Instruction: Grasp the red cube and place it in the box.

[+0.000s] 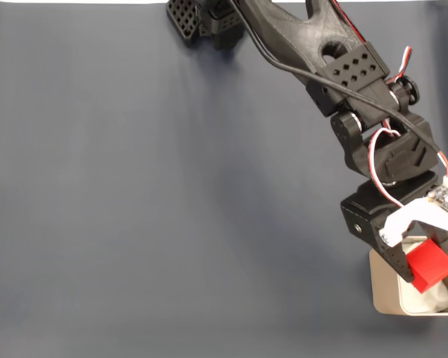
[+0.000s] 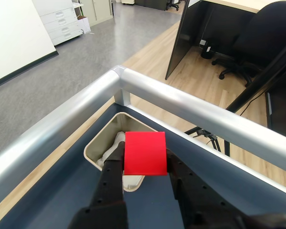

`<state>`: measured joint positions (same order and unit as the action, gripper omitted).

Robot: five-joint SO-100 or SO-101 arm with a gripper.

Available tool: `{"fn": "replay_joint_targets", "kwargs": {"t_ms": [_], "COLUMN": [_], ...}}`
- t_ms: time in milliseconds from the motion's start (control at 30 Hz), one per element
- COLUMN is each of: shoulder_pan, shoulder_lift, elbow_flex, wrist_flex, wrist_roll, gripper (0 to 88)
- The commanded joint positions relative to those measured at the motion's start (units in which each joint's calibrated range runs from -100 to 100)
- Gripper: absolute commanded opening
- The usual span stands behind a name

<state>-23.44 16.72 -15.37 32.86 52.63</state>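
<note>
Over the box [image 1: 384,302] at the near right corner of the counter [image 1: 172,209], the claw [image 1: 422,272] holds the red cube [image 1: 431,265] clamped between its fingers, so the grasp and carry look done and only the release remains. From the far edge, the arm reaches out and bends downward.

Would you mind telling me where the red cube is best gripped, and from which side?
Grip the red cube across two opposite flat side faces, coming from above, as the gripper does now in the wrist view. Its plain parallel faces suit the jaws, and a top approach clears the box's thin walls.
</note>
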Motion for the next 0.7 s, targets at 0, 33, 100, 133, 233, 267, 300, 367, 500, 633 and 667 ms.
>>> {"fn": "replay_joint_targets", "kwargs": {"t_ms": [0, 33, 100, 133, 233, 267, 300, 367, 500, 633, 667], "shoulder_pan": [-0.92, -1.13, -1.42, -1.56, -2.06, -2.2, -2.34, -2.69, -3.26, -3.48, -3.48], "shoulder_lift": [0.44, 0.79, 1.48, 1.91, 2.87, 3.13, 3.39, 3.91, 4.86, 5.64, 5.9], "elbow_flex": [-4.7, -4.98, -5.61, -6.16, -7.26, -7.62, -7.99, -8.53, -9.63, -10.27, -10.45], "wrist_flex": [0.18, 0.18, 0.18, 0.18, 0.18, 0.18, 0.18, 0.18, 0.18, 0.18, 0.18], "wrist_roll": [-0.59, -0.68, -0.78, -0.88, -1.03, -1.07, -1.12, -1.17, -1.32, -1.22, -1.17], "gripper": [0.0, 0.0, 0.0, 0.0, 0.0, 0.0, 0.0, 0.0, 0.0, 0.0, 0.0]}}
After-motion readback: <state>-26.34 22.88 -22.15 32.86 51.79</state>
